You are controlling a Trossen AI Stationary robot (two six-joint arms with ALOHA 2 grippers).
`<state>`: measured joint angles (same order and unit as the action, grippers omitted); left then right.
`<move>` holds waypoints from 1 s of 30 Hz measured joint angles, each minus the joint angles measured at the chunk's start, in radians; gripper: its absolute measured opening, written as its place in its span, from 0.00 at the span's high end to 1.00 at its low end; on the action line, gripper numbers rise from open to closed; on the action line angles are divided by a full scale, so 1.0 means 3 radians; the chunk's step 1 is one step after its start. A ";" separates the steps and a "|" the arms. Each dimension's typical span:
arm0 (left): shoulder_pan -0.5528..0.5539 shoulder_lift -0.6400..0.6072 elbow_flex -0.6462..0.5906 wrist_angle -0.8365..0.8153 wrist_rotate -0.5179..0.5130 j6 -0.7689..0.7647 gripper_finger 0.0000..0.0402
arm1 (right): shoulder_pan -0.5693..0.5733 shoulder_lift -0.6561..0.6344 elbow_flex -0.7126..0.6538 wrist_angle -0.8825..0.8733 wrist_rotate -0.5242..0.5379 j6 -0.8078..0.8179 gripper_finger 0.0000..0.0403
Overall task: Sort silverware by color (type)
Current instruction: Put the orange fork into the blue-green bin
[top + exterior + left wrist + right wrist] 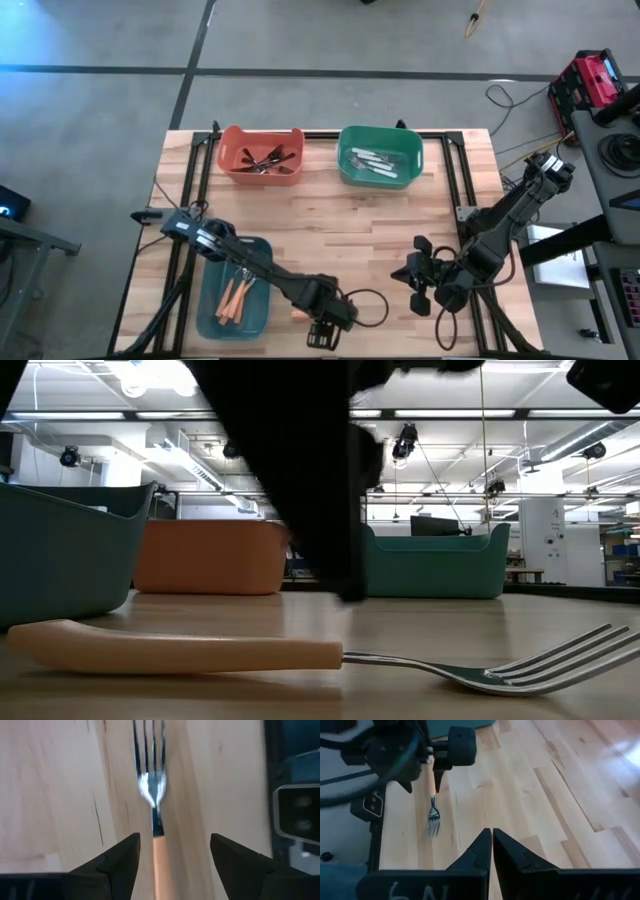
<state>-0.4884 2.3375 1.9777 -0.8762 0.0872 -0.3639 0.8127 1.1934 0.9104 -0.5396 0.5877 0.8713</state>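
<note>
Left gripper (pixel 172 852) fingers spread apart; right gripper (pixel 492 851) fingers pressed together.

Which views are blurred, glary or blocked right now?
Left wrist view: the fork is soft, glare on its neck. Low view: a dark arm blocks the centre, ceiling lights flare. Right wrist view: sheen on the table. High view: evenly lit.

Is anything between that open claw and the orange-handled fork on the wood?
Nothing visible. The left gripper hangs open right over the orange-handled fork, its fingers either side of the handle, with only bare table around.

no text, label or number can be read clearly anywhere in these views.
</note>
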 joint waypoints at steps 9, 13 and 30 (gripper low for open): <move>0.0014 0.0004 -0.0274 0.0249 0.0001 -0.0130 0.44 | -0.0003 0.0000 0.0000 -0.0003 0.0052 -0.0014 0.98; 0.0024 -0.0002 -0.0364 0.0404 -0.0004 -0.0139 0.45 | -0.0004 -0.0001 0.0000 -0.0003 0.0057 -0.0005 0.98; 0.0094 -0.0010 -0.0447 0.0545 -0.0085 -0.0162 0.97 | -0.0004 -0.0004 0.0000 -0.0001 0.0148 0.0151 0.98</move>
<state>-0.4603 2.3344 1.8435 -0.7127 0.0616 -0.4126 0.8116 1.1923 0.9104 -0.5400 0.6319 0.9165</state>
